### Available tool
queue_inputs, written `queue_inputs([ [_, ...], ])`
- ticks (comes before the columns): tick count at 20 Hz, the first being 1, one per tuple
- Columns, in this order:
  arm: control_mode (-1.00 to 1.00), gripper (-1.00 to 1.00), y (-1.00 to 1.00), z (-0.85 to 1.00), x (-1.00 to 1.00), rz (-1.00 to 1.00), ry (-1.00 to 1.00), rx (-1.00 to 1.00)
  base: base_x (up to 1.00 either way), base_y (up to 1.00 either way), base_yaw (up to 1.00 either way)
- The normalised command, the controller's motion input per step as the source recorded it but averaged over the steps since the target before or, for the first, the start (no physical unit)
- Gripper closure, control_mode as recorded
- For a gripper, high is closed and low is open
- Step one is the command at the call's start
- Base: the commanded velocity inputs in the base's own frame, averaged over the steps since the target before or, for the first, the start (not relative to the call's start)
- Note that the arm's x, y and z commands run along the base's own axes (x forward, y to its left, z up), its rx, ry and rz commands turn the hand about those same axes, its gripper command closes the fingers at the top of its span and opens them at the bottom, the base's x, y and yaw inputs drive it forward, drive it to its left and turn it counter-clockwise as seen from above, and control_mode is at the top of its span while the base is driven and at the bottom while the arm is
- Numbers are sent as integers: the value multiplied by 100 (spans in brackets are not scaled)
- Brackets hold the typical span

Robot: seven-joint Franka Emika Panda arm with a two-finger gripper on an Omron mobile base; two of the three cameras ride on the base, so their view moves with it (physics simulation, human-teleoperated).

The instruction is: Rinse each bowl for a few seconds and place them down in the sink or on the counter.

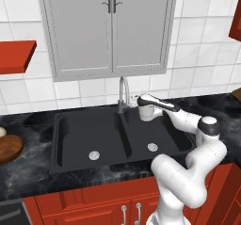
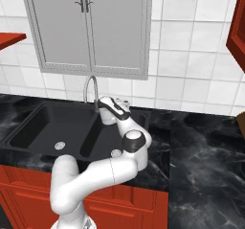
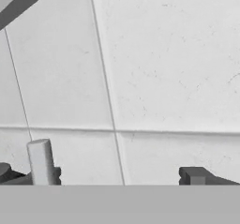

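A reddish-brown bowl (image 1: 9,148) rests on the black counter (image 1: 33,172) at the far left, and the edge of a cream-white bowl (image 1: 2,132) shows just behind it. Between the counter's two stretches lies the black double-basin sink (image 1: 75,139), with a silver gooseneck faucet (image 1: 123,90) behind its divider. My gripper (image 1: 140,100) hovers over the back rim of the right basin, just right of the faucet, and points at the tiled wall. It is open and holds nothing. In the hand view a grey faucet post (image 3: 42,162) stands by the left fingertip (image 3: 5,171).
Grey wall cabinets (image 1: 110,28) hang above the faucet, and a red shelf (image 1: 16,54) juts out at the left. Round silver drains (image 1: 94,155) sit in the basins. A broad stretch of counter (image 2: 201,151) runs right of the sink. Red cabinet doors (image 1: 108,207) lie below.
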Motion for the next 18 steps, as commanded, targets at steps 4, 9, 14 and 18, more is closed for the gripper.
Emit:
queue_inputs([
  [4,-100,-100,0,-15,33,0,0,2,0,0,0],
  [9,-100,-100,0,-15,28,0,0,0,0,0,0],
  [14,-100,100,-1,-22,6,0,0,0,0,0,0],
  [18,-100,100,-7,-21,0,0,0,0,0,0,0],
])
